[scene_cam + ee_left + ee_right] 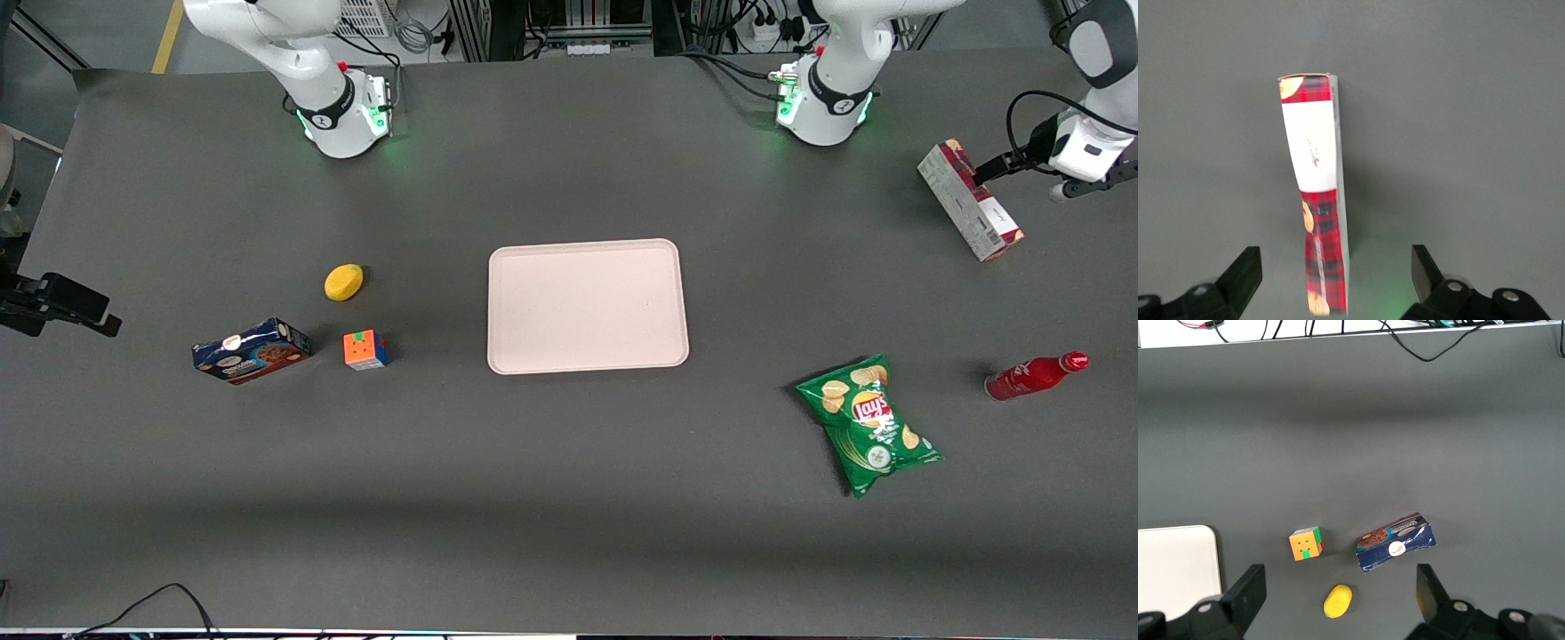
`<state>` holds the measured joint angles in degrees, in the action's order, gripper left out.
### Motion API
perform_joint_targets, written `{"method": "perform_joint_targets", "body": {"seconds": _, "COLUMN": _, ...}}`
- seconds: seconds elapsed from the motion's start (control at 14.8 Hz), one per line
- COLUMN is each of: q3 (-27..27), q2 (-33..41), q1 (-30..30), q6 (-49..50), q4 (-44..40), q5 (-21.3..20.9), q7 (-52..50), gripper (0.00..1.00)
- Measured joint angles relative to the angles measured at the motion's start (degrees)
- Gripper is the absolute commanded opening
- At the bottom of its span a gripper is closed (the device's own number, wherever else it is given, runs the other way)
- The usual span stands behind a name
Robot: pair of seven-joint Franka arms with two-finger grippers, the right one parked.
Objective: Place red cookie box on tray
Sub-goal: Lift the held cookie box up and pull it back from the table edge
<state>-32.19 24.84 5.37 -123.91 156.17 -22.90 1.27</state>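
Observation:
The red cookie box (969, 200), dark red plaid with white panels, rests on a long narrow side at the working arm's end of the table. My left gripper (985, 171) hovers over one end of it. In the left wrist view the box (1313, 153) runs away from the camera. Its near end sits between the two black fingers (1245, 273), which stand wide apart and clear of the cardboard, so the gripper (1336, 273) is open. The pale pink tray (587, 305) lies bare at the middle of the table, well away from the box.
A green chips bag (869, 425) and a red bottle (1036, 375) lie nearer the front camera than the red cookie box. Toward the parked arm's end are a blue cookie box (252, 350), a colour cube (365, 349) and a lemon (343, 282).

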Motion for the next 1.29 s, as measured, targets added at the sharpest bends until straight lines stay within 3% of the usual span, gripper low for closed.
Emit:
{"method": "perform_joint_targets", "body": {"seconds": 0.27, "q3": -6.96, "q2": -1.29, "q1": 0.35, "q6": -11.08, "q4": 5.46, "q5": -4.29, "q7": -0.19, "gripper": 1.0}}
{"method": "perform_joint_targets", "body": {"seconds": 0.68, "q3": -8.8, "q2": -11.12, "q1": 0.33, "q6": -24.71, "q4": 7.09, "q5": -4.51, "q7": -0.2, "gripper": 0.99}}
{"method": "perform_joint_targets", "body": {"seconds": 0.75, "q3": -9.0, "q2": -13.11, "q1": 0.33, "q6": -27.15, "q4": 7.3, "q5": -4.51, "q7": -0.19, "gripper": 0.86}}
{"method": "perform_joint_targets", "body": {"seconds": 0.95, "q3": -9.06, "q2": -17.35, "q1": 0.31, "q6": -30.68, "q4": 7.46, "q5": -4.51, "q7": -0.2, "gripper": 0.11}}
{"method": "perform_joint_targets", "body": {"seconds": 1.02, "q3": -9.05, "q2": -17.93, "q1": 0.3, "q6": -30.7, "q4": 7.5, "q5": -4.51, "q7": -0.2, "gripper": 0.0}}
{"method": "perform_joint_targets", "body": {"seconds": 1.29, "q3": -9.03, "q2": -18.21, "q1": 0.08, "q6": -30.01, "q4": 7.55, "q5": -4.58, "q7": -0.1, "gripper": 0.0}}
